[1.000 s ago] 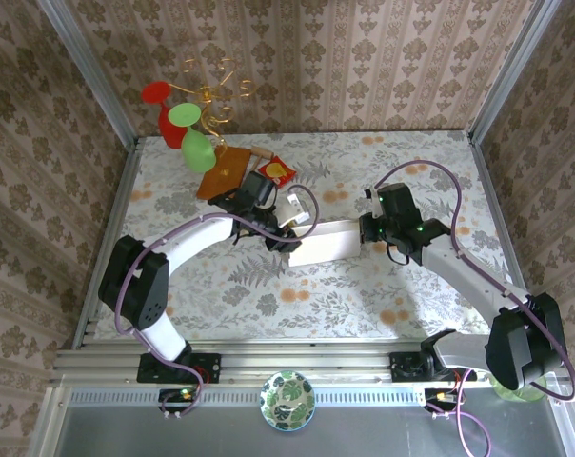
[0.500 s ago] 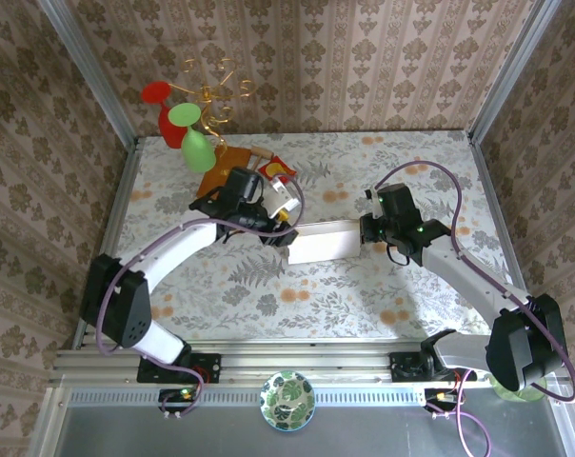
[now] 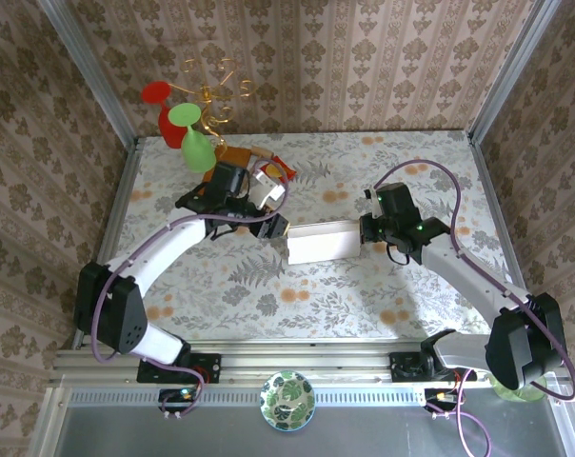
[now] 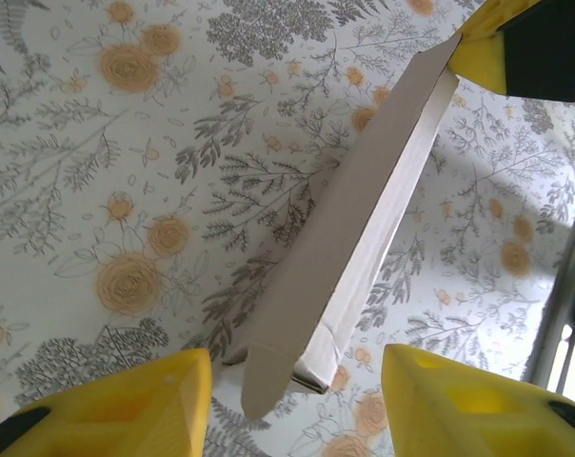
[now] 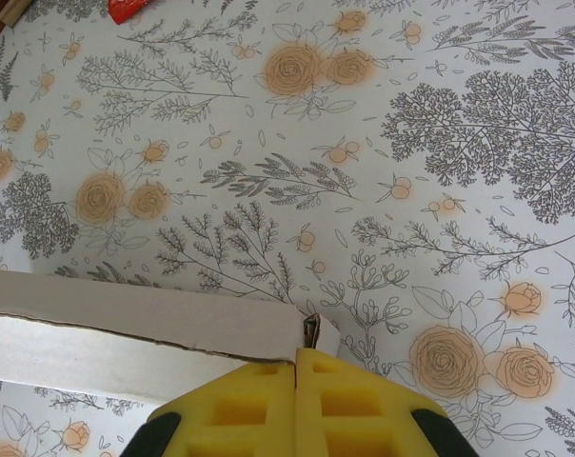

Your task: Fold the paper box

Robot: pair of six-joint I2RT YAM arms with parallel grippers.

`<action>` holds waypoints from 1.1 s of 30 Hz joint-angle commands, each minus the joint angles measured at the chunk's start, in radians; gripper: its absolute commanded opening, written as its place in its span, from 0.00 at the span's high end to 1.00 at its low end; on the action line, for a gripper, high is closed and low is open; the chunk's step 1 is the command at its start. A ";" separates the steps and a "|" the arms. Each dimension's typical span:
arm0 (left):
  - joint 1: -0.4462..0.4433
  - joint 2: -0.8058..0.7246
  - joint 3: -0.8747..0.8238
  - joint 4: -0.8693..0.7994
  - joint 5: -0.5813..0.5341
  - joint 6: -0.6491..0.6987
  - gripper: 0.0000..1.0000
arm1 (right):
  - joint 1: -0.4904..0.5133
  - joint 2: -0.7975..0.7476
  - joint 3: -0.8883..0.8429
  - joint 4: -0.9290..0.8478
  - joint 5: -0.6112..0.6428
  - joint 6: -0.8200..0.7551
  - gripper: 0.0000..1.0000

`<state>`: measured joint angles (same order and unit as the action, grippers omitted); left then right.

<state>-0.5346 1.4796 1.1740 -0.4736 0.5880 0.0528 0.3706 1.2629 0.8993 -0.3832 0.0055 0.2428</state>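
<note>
The off-white paper box (image 3: 322,242) is held up above mid-table as a long, low folded shape. My right gripper (image 3: 365,231) holds its right end. In the right wrist view the yellow fingertips of the right gripper (image 5: 297,358) are pressed together on the paper box (image 5: 126,319) at its corner flap. My left gripper (image 3: 276,225) hovers just off the box's left end. In the left wrist view the left gripper (image 4: 295,405) is open, its yellow fingers (image 4: 126,405) wide apart. The end of the paper box (image 4: 349,248) and a rounded tab sit between and beyond them, untouched.
A brown wooden board (image 3: 232,154) and a red packet (image 3: 279,163) lie behind the left arm. Red and green glasses (image 3: 188,133) on a gold wire stand occupy the back left corner. A patterned bowl (image 3: 287,400) sits on the near rail. Aluminium posts frame the table.
My left arm has drawn back and to the left, off the box's left end, and its jaws now stand apart. The right gripper has kept its hold and place.
</note>
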 commanded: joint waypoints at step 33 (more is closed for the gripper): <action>-0.091 0.152 0.152 -0.194 -0.128 -0.089 0.85 | 0.008 0.031 0.012 -0.103 0.027 0.021 1.00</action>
<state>-0.6090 1.6222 1.2850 -0.6247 0.4744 -0.0101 0.3706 1.2709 0.9085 -0.3920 0.0158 0.2440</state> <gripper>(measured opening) 0.158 0.059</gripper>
